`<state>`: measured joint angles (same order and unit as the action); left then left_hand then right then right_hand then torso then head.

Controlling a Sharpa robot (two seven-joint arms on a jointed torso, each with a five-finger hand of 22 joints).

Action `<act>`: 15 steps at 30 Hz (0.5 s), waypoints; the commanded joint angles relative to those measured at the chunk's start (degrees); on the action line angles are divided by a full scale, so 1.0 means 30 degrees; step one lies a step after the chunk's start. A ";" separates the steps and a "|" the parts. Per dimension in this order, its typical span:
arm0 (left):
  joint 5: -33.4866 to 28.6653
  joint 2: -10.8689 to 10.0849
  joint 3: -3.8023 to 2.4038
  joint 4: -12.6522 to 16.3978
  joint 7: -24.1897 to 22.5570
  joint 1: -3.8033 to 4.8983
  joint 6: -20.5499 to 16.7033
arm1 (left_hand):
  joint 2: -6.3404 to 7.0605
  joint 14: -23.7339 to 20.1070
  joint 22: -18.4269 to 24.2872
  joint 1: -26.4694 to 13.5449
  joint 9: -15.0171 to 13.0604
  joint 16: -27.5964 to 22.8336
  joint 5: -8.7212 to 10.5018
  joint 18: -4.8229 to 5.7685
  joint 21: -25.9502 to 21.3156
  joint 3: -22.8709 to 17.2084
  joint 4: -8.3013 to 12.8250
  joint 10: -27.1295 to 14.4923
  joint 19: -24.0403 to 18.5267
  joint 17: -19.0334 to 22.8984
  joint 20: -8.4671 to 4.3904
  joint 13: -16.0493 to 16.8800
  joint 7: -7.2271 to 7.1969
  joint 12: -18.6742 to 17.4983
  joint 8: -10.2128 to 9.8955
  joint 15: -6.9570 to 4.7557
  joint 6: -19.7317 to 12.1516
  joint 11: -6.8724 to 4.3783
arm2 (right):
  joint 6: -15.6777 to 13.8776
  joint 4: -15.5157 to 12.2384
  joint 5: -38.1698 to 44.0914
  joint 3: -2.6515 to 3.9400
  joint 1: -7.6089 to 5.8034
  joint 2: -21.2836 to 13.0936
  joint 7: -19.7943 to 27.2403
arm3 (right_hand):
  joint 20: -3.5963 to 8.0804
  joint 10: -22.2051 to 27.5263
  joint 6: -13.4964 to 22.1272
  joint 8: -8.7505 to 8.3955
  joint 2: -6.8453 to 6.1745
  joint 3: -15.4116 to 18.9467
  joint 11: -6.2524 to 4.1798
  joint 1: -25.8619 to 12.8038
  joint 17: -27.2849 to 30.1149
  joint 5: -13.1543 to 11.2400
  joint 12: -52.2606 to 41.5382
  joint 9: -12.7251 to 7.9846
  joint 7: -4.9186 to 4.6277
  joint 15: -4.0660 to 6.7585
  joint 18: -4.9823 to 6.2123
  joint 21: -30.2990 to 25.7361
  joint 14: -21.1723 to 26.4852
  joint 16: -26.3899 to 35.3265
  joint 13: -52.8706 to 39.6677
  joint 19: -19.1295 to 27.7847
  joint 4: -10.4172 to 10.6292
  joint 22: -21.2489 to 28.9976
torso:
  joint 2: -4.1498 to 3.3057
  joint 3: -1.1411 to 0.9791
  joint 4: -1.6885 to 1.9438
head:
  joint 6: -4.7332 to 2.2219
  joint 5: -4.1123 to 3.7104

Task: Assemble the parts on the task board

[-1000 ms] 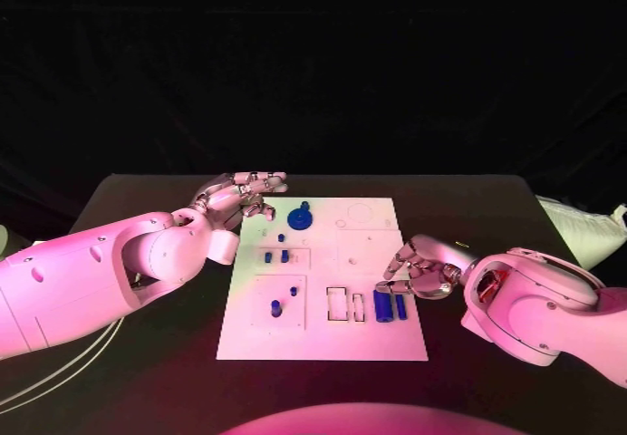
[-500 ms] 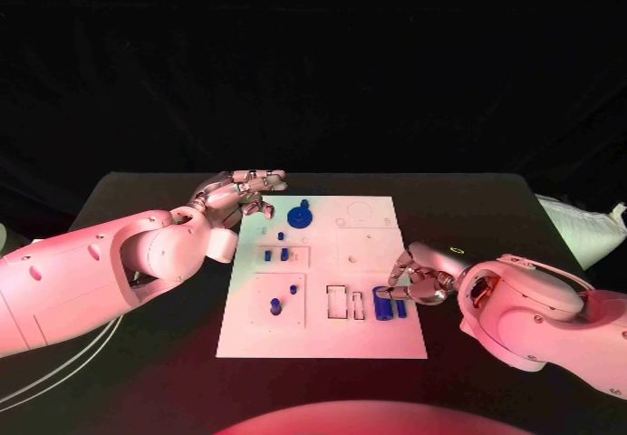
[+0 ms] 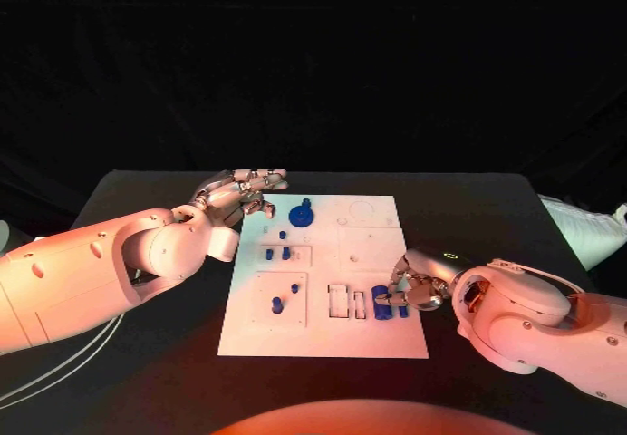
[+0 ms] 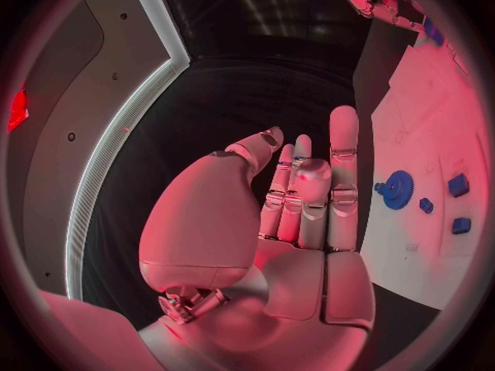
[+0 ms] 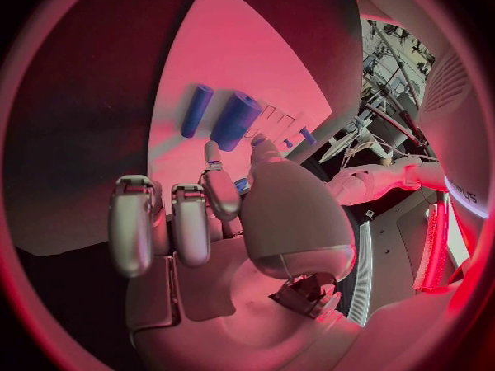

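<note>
The white task board [image 3: 327,331] lies mid-table. On it are a blue gear [image 3: 302,216], small blue pegs [image 3: 275,256], two blue pieces [image 3: 275,304] in a near-left recess, and a thick blue cylinder [image 3: 383,304] beside a thin one [image 3: 401,306] near the right edge. My right hand [image 3: 419,286] hovers at the far end of those cylinders with its fingers curled. In the right wrist view the cylinders [image 5: 235,119] lie just past its fingertips [image 5: 211,155]; a blue speck shows between thumb and finger, unclear if held. My left hand [image 3: 243,191] holds nothing at the board's far left corner, fingers straight.
The gear [image 4: 395,190] and pegs [image 4: 458,185] sit off to the side of my left hand [image 4: 309,198] in the left wrist view. Two empty white slots [image 3: 346,302] lie left of the cylinders. Black table surrounds the board.
My right hand has slid toward me along the board's right edge and now sits over the far end of the blue cylinders. The left hand has stayed put.
</note>
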<state>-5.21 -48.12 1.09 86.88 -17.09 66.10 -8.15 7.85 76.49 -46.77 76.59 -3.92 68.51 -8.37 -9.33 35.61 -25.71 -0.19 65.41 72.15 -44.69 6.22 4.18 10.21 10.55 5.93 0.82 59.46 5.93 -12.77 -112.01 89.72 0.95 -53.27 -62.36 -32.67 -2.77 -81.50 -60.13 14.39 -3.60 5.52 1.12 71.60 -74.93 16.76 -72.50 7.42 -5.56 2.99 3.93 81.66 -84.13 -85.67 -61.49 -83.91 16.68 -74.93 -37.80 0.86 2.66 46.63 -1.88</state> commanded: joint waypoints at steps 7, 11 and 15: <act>0.0043 -0.0020 -0.0003 0.0059 -0.0068 0.0003 0.0401 | -0.0060 -0.0186 0.0032 -0.0215 0.0011 -0.0058 -0.0069 -0.0364 -0.0089 0.0143 -0.0030 -0.0120 -0.0053 0.0036 0.0083 -0.0029 0.0013 0.0080 0.0059 0.0015 -0.0137 -0.0015 | 0.0684 0.0446 0.0711 -0.0007 0.0353 0.0615 -0.0184 | 0.0084 -0.0012 -0.0079 0.0138 0.0018 0.0142 -0.0177 -0.0224 -0.2392 0.0066 -0.1081 0.0053 0.0130 0.0158 -0.0284 0.0097 -0.1468 -0.0074 -0.4062 -0.0227 -0.0018 -0.0228 | -0.0004 0.0003 -0.0010 | 0.0038 0.0127; 0.0043 -0.0025 -0.0001 0.0060 -0.0049 0.0003 0.0416 | -0.0060 -0.0186 0.0032 -0.0215 0.0011 -0.0058 -0.0069 -0.0364 -0.0089 0.0143 -0.0030 -0.0120 -0.0053 0.0036 0.0083 -0.0029 0.0013 0.0080 0.0059 0.0015 -0.0137 -0.0015 | 0.0708 0.0640 0.0717 -0.0006 0.0462 0.0872 -0.0204 | 0.0086 -0.0010 -0.0083 0.0155 0.0033 0.0154 -0.0182 -0.0214 -0.2400 0.0065 -0.1079 0.0067 0.0134 0.0161 -0.0285 0.0098 -0.1469 -0.0078 -0.4068 -0.0227 -0.0024 -0.0232 | -0.0010 -0.0001 0.0001 | 0.0038 0.0152; 0.0043 -0.0028 0.0002 0.0056 -0.0007 0.0002 0.0436 | -0.0055 -0.0197 0.0037 -0.0234 0.0010 -0.0065 -0.0066 -0.0364 -0.0096 0.0165 -0.0040 -0.0132 -0.0052 0.0065 0.0085 -0.0029 0.0016 0.0090 0.0063 0.0017 -0.0144 -0.0011 | 0.0728 0.0901 0.0546 -0.0005 0.0606 0.1209 -0.0262 | 0.0100 0.0005 -0.0063 0.0226 0.0193 0.0176 -0.0198 -0.0115 -0.2388 0.0094 -0.1058 0.0136 0.0148 0.0175 -0.0283 0.0091 -0.1464 -0.0070 -0.4090 -0.0219 -0.0051 -0.0223 | -0.0009 0.0006 -0.0015 | 0.0048 0.0186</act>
<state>-5.21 -48.22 1.12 86.90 -17.02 66.10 -8.04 7.62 76.28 -46.73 76.36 -3.92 68.51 -8.37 -9.33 35.61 -25.58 -0.33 65.41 72.15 -44.55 6.22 4.18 10.21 10.55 5.93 1.03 59.46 5.93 -11.75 -109.56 90.84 1.11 -51.80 -58.98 -32.95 -2.78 -81.38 -60.32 15.08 -3.32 5.68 1.01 71.32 -74.91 16.76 -73.48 8.03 -5.41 3.18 3.94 81.66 -83.92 -85.67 -61.50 -83.91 16.52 -74.92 -37.83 0.86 2.64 46.77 -1.38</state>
